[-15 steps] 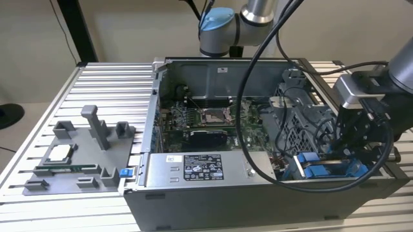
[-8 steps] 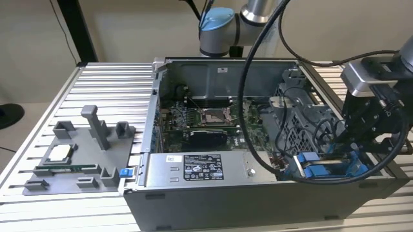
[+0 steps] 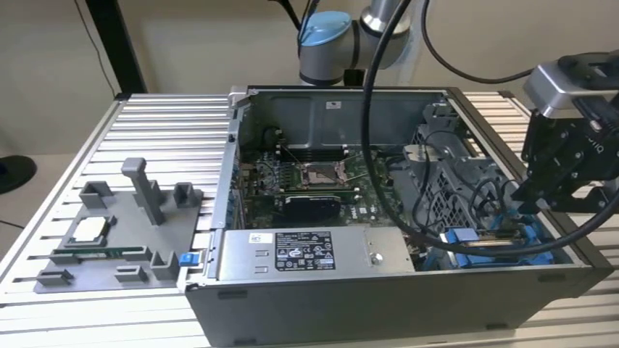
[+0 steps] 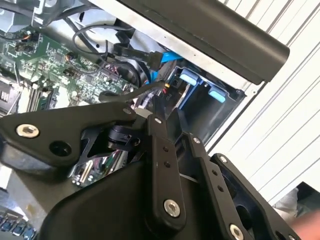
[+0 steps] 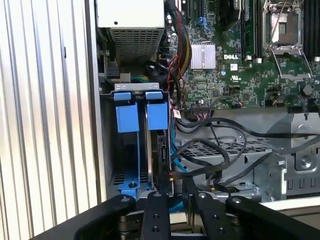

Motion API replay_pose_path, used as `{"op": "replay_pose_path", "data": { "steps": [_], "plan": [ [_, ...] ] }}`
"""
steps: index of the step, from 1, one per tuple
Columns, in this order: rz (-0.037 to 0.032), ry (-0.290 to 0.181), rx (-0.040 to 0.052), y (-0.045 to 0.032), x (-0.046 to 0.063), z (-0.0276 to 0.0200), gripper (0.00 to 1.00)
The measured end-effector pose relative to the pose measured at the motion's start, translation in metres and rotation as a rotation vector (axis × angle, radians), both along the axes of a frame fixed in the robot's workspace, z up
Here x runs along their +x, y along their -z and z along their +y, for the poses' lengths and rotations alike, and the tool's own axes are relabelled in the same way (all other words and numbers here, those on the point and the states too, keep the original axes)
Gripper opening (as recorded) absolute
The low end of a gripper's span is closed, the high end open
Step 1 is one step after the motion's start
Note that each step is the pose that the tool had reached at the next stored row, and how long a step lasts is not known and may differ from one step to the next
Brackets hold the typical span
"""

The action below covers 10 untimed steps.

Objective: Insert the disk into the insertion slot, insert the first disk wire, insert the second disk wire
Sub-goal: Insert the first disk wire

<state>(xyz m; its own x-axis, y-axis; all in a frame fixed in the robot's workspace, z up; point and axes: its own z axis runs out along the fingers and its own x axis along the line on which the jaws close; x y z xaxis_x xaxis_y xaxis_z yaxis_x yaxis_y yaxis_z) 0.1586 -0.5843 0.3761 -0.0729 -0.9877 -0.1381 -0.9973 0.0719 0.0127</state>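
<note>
The disk [image 5: 161,155] stands on edge in its blue frame inside the insertion slot [image 5: 120,176], a grey perforated bay at the front corner of the open computer case on the exterior view's right. My black gripper [image 3: 530,206] hangs just above that bay. In both wrist views the gripper [image 5: 176,192] [image 4: 167,117] sits at the disk's end, its jaws close together on a thin black disk wire [image 5: 171,176] whose tip points at the disk. Two blue latch tabs [image 5: 126,116] [image 5: 157,114] cap the bay's far end.
A silver power-supply box [image 3: 290,254] lies along the case's front. The green motherboard [image 3: 309,188] fills the middle, and loose black cables [image 3: 425,217] loop over the drive cage. A grey fixture plate [image 3: 106,239] with parts sits on the ribbed table at the exterior view's left.
</note>
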Motion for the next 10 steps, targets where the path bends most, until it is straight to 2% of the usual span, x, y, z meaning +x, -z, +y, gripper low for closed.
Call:
{"op": "replay_pose_path", "data": {
  "steps": [4,10],
  "plan": [
    [-0.0002,0.000,-0.0005,-0.0002,0.003,0.0047,1.00],
    [-0.0002,0.000,-0.0004,-0.0001,0.016,0.0095,1.00]
  ]
}}
